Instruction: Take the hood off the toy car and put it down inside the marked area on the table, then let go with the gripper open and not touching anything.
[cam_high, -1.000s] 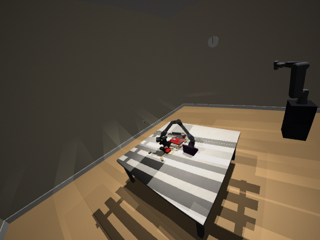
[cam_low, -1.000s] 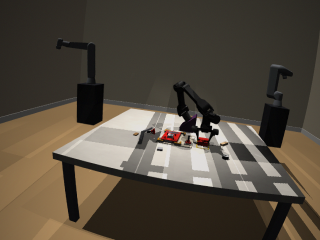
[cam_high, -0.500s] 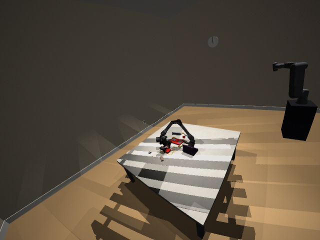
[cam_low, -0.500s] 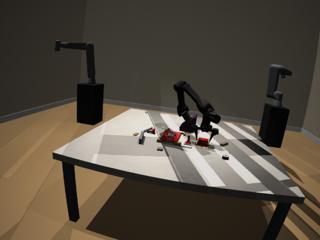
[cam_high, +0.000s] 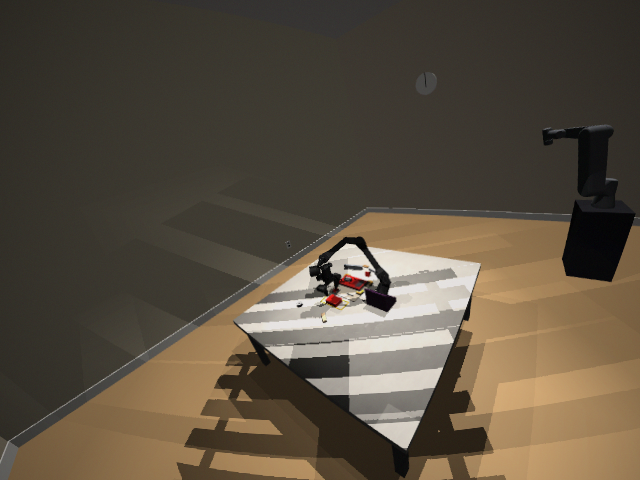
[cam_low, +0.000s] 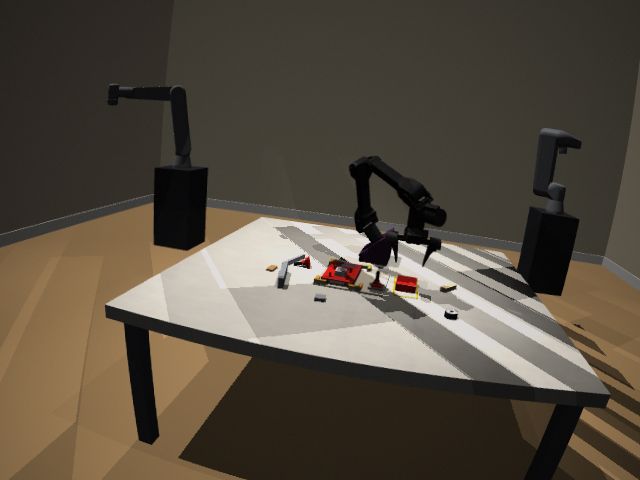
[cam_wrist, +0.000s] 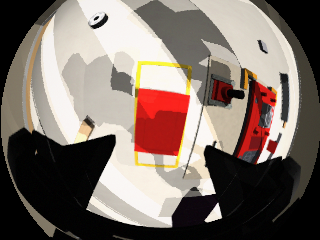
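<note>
The red hood (cam_high: 333, 300) (cam_low: 406, 283) (cam_wrist: 161, 120) lies flat on the table within the yellow outline of the marked area (cam_low: 406, 296) (cam_wrist: 164, 63). In the wrist view the outline shows beyond its near and far ends, while its sides lie close along the side lines. My gripper (cam_high: 329, 290) (cam_low: 410, 262) (cam_wrist: 161, 145) is open and empty above the hood, with a gap below the fingertips. The red toy car (cam_high: 353, 282) (cam_low: 341, 272) (cam_wrist: 259, 120) stands beside the marked area, without a hood held over it.
A dark purple panel (cam_high: 380, 299) (cam_low: 376, 251) stands near the arm's base. A red piece with a black post (cam_low: 376, 282) stands between car and hood. A wooden block (cam_low: 448, 287) (cam_wrist: 85, 130) and a round ring (cam_low: 451, 313) (cam_wrist: 98, 20) lie on the hood's other side.
</note>
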